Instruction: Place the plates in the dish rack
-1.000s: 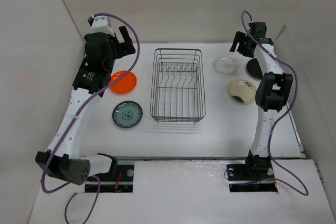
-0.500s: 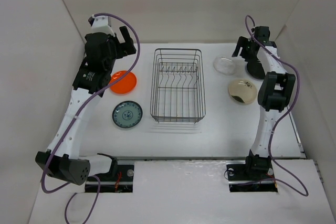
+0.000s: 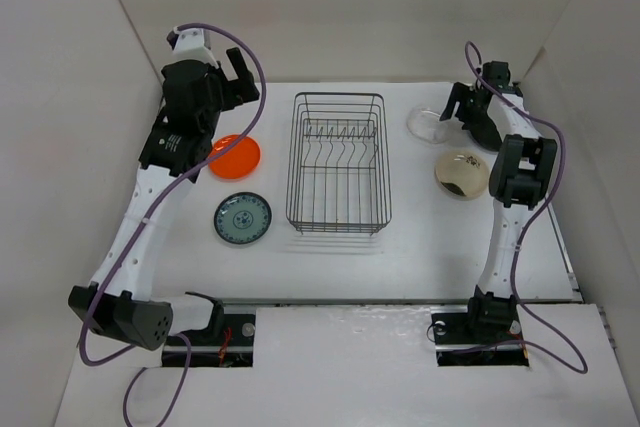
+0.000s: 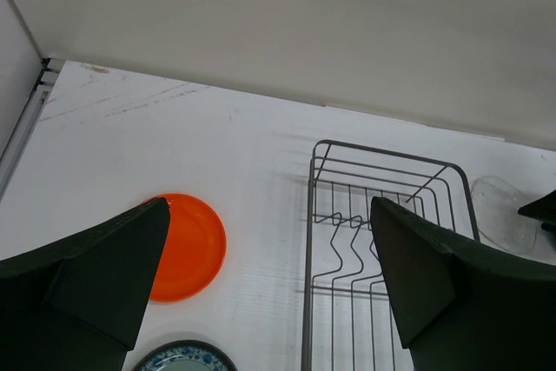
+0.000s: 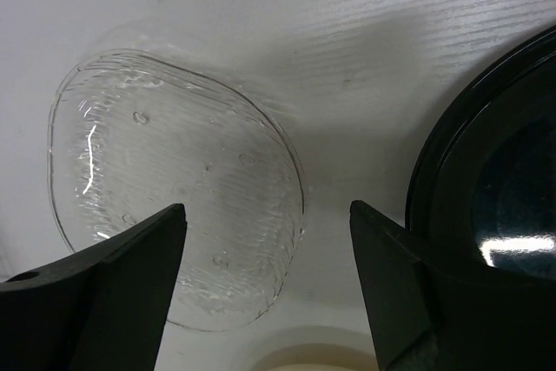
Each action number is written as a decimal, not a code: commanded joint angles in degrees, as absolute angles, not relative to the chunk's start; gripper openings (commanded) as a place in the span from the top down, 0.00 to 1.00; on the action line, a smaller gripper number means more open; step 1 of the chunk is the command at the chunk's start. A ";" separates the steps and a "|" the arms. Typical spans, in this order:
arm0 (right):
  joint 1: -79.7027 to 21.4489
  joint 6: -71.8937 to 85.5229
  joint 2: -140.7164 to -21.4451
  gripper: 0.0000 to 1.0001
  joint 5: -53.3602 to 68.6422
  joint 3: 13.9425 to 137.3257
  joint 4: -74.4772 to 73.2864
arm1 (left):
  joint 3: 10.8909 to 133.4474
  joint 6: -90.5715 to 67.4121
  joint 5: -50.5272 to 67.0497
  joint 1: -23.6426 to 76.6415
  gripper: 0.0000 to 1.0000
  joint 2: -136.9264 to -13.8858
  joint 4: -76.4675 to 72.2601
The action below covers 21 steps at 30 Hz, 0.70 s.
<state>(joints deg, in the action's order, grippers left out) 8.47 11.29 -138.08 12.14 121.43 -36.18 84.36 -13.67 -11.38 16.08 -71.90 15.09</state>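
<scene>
The dish rack stands in the middle of the table with no plate in it; its wires show in the left wrist view. An orange plate and a blue-green patterned plate lie to its left. On its right lie a clear glass plate, a black plate and a beige plate. My right gripper is open and low, straddling the glass plate's right rim, with the black plate beside its right finger. My left gripper hangs open high above the orange plate.
White walls close in the table at the back and both sides. The right arm's forearm stands just right of the beige plate. Purple cables loop off both wrists.
My right gripper has moved down to the gap between the black plate and the glass plate. The left arm has not moved.
</scene>
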 commanded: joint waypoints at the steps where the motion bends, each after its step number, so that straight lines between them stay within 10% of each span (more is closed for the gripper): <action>1: 8.70 10.46 -137.46 0.21 13.89 122.70 -35.42 | 87.80 -15.38 -13.88 16.35 0.00 -73.04 14.85; 21: 8.70 12.04 -142.11 0.39 15.29 124.37 -38.67 | 88.42 -16.00 -11.60 13.89 0.00 -79.19 15.91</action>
<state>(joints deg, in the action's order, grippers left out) 8.56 11.42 -140.20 15.05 122.21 -36.93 86.35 -15.55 -11.16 14.02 -80.05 17.65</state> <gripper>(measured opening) 0.613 0.997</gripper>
